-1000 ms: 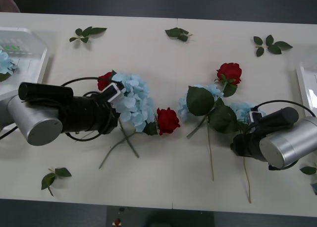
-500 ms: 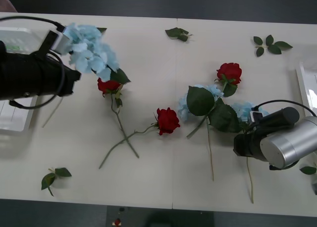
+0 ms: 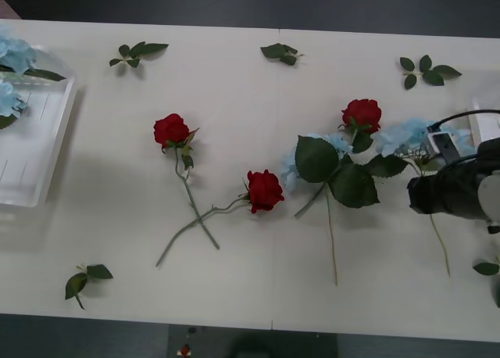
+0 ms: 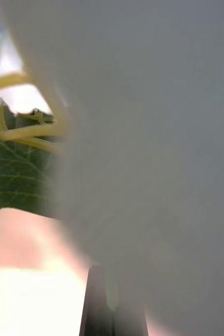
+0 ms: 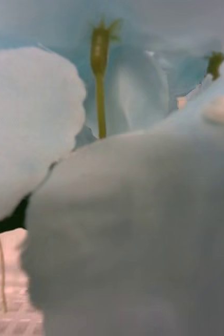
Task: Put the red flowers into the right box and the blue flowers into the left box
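A blue flower [image 3: 402, 134] hangs just above the table at the right, with my right gripper [image 3: 431, 144] shut on its stem; the stem trails down toward the front edge. In the right wrist view its pale petals [image 4: 143, 131] and a green leaf [image 4: 12, 178] sit close to the lens. The right box [image 3: 475, 114] peeks out behind that arm. Another blue flower [image 3: 14, 53] hovers over the far corner of the left box [image 3: 35, 170], its petals [image 5: 122, 220] against my left wrist camera. A third blue flower [image 3: 8, 100] lies in that box. Three red flowers [image 3: 172, 129] [image 3: 264, 190] [image 3: 362, 114] lie mid-table.
One more blue flower [image 3: 337, 143] with large dark leaves [image 3: 316, 159] lies between the red blooms. Loose leaf sprigs rest along the far edge [image 3: 137, 53] [image 3: 281, 53] [image 3: 426, 70], at the front left [image 3: 86, 278] and the front right [image 3: 486, 268].
My left arm carried its blue flower left and away, out of the front view, to above the left box. My right gripper lifted its blue flower and drew back to the right.
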You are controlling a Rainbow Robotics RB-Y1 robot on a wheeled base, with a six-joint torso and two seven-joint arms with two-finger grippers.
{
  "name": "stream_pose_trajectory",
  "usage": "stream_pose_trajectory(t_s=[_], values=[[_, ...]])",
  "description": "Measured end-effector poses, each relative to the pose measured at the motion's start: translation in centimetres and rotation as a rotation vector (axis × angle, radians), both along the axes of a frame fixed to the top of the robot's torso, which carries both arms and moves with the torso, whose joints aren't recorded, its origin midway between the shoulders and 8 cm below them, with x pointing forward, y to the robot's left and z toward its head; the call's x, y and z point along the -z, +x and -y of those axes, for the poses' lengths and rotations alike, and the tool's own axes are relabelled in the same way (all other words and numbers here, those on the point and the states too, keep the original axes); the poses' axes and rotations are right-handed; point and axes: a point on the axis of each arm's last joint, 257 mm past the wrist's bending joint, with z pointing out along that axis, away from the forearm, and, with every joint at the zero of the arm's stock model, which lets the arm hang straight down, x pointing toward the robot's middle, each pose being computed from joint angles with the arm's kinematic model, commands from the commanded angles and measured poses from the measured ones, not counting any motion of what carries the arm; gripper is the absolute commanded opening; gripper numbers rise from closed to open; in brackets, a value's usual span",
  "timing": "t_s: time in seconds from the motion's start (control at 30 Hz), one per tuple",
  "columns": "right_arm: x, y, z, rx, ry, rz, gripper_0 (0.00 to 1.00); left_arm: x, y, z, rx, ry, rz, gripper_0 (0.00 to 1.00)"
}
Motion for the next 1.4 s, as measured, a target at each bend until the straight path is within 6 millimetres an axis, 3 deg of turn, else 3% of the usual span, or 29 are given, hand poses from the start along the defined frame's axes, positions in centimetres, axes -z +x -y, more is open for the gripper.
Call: stream_pose_trajectory(t_s=[0.3,0.47,0.63,0.87,0.93,0.97,1.03,1.2,1.27,1.4], values=[[-5.8,1.7,1.0,-0.161,0.014,0.116,0.0,2.9,-1.3,-10.5,-0.235,0.065,-0.067,0.0],[-9.4,2.0,0.1,-0.245,0.055,0.135,0.0,4.6,-2.9,-14.7,-0.344,0.028,-0.107,0.0],[-14.7,2.6,-2.7,-0.379,0.198,0.232,0.0,6.3,-3.6,-16.3,-0.385,0.016,-0.132,0.0],[-19.6,3.9,-6.8,-0.524,0.424,0.31,0.0,11.2,-3.0,-14.9,-0.313,0.079,-0.168,0.0],[-20.9,3.8,-8.6,-0.572,0.51,0.32,0.0,12.1,-3.0,-14.5,-0.294,0.092,-0.18,0.11],[-21.4,3.8,-9.1,-0.588,0.537,0.322,0.0,12.3,-3.1,-14.4,-0.287,0.098,-0.185,0.29],[-22.3,3.8,-10.2,-0.615,0.584,0.326,0.0,12.3,-3.1,-14.4,-0.28,0.104,-0.187,0.54],[-24.8,3.5,-12.6,-0.684,0.714,0.335,0.0,11.5,-2.7,-14.5,-0.286,0.088,-0.162,0.92],[-25.3,3.3,-13.4,-0.697,0.74,0.327,0.0,11.1,-2.1,-14.1,-0.281,0.07,-0.137,1.0],[-26.5,2.8,-14.9,-0.682,0.83,0.27,0.0,10.9,-1.4,-12.9,-0.269,0.008,-0.113,1.0]])
